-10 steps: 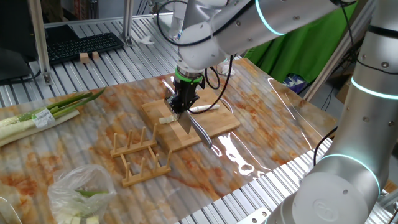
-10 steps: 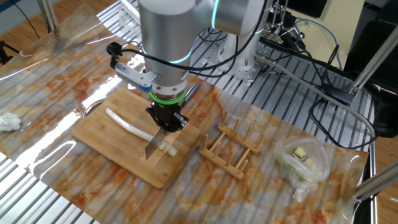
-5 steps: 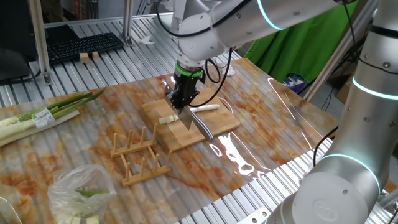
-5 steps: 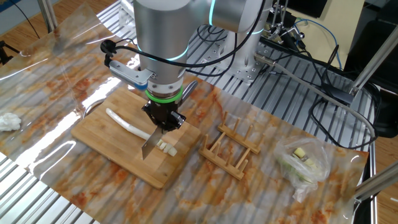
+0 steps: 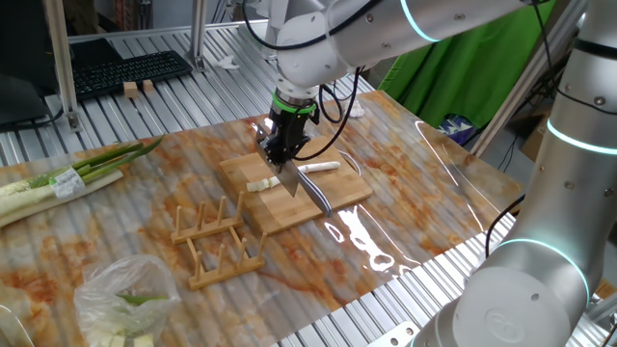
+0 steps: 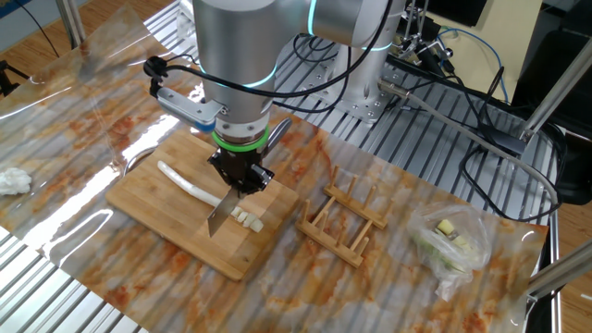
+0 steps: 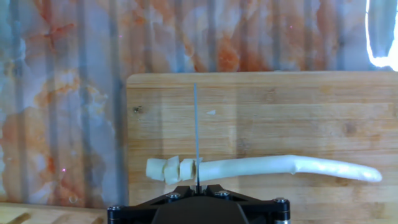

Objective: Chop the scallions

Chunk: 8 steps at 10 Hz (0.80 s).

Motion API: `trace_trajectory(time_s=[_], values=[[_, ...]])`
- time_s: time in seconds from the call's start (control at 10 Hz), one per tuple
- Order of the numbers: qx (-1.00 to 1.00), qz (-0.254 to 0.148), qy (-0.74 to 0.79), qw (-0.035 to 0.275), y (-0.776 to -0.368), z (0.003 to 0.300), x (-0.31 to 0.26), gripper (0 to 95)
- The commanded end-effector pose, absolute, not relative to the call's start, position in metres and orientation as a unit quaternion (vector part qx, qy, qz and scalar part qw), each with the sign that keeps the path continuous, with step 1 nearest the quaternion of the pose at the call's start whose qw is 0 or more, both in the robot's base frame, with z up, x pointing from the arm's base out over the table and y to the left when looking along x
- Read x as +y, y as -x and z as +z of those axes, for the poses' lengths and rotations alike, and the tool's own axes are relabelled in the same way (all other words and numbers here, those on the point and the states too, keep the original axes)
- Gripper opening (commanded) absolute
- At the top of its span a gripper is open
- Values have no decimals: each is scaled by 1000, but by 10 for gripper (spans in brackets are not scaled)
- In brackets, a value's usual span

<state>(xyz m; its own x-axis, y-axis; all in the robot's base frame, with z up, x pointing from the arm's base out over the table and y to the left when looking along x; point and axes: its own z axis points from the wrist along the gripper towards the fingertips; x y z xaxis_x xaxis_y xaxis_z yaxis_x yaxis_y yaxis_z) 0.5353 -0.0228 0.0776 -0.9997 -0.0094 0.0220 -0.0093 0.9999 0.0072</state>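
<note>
One fixed view: the hand (image 5: 282, 159), clamped on a knife (image 5: 288, 183), is hovering over the scallions (image 5: 317, 167) on the board (image 5: 342, 193).

Other fixed view: chopping is under way.

Hand view: next cut probably calls for shifting toward 3 o'clock.

My gripper (image 6: 239, 178) hangs over the cutting board (image 6: 166, 227), which lies mid-table (image 6: 83, 111). My knife (image 6: 220, 211) stands on the scallions (image 7: 273, 167), near the board's edge facing the rack (image 6: 344, 222); three cut pieces (image 6: 246, 219) lie on that side, the long stalk (image 6: 190, 185) on the other. Past the rack lies the bag (image 6: 450, 242).
</note>
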Motion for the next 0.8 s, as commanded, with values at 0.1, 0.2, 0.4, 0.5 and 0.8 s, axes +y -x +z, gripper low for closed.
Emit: trace_trajectory(time_s=[0.1,0.2,0.4,0.5,0.8], values=[[-1000,-5,-4,12,-535,78,-23,0],[-1000,-4,-4,13,-535,78,-23,0],[-1000,0,-4,19,-535,78,-23,0],[-1000,4,-1,18,-535,78,-23,0],[-1000,8,18,19,-535,78,-23,0]])
